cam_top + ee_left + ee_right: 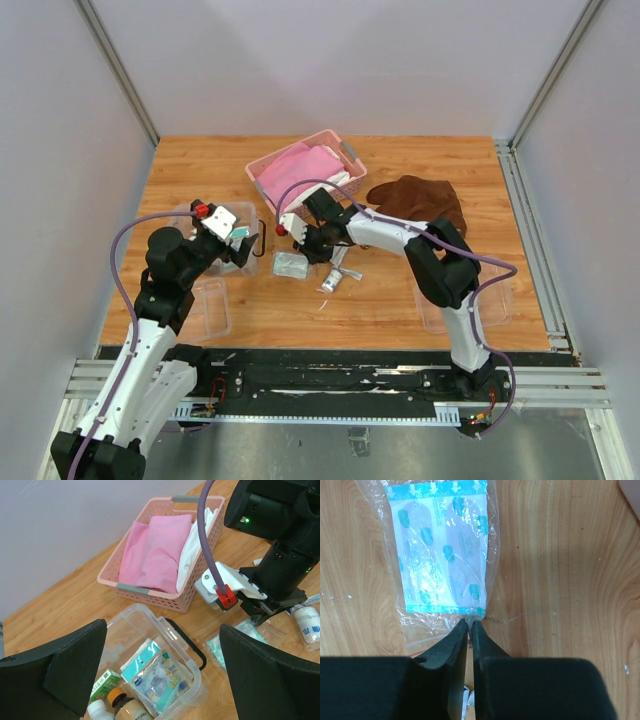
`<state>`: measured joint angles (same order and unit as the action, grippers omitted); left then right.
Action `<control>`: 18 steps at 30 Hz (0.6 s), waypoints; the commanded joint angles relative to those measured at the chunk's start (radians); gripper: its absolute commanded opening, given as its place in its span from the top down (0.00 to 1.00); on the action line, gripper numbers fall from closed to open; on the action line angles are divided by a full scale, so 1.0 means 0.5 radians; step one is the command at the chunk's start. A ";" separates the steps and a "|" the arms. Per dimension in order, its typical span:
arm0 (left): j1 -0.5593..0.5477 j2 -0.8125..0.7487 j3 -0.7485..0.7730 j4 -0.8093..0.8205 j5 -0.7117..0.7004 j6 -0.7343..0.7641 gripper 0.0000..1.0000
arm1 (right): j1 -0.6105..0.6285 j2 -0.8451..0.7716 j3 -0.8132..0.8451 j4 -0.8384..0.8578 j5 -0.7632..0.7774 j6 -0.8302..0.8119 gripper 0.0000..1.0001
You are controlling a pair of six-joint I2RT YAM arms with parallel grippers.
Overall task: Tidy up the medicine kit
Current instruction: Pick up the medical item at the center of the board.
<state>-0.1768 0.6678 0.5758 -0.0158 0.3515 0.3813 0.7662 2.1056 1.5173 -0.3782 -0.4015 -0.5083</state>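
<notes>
Right gripper (470, 625) pinches the clear packet (442, 550) by its edge; left gripper (164, 632) gapes over the medicine kit (131, 612).

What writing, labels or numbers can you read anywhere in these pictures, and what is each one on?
No text is clear enough to quote.
On the clear packet in the right wrist view: teal print, too blurred to read.
On the white bottle: blue characters, blurred and cut off by the frame edge.
On the green and white box in the medicine kit: print too small.
On the teal packet in the kit: print too small.
</notes>
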 commanded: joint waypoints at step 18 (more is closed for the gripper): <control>0.025 0.015 0.053 -0.034 0.519 -0.126 0.01 | 0.003 -0.817 -0.249 -0.079 -0.023 -0.221 1.00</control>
<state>-0.1722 0.6689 0.5758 -0.0177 0.4713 0.3584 0.7658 1.7695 1.4311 -0.4011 -0.3946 -0.5819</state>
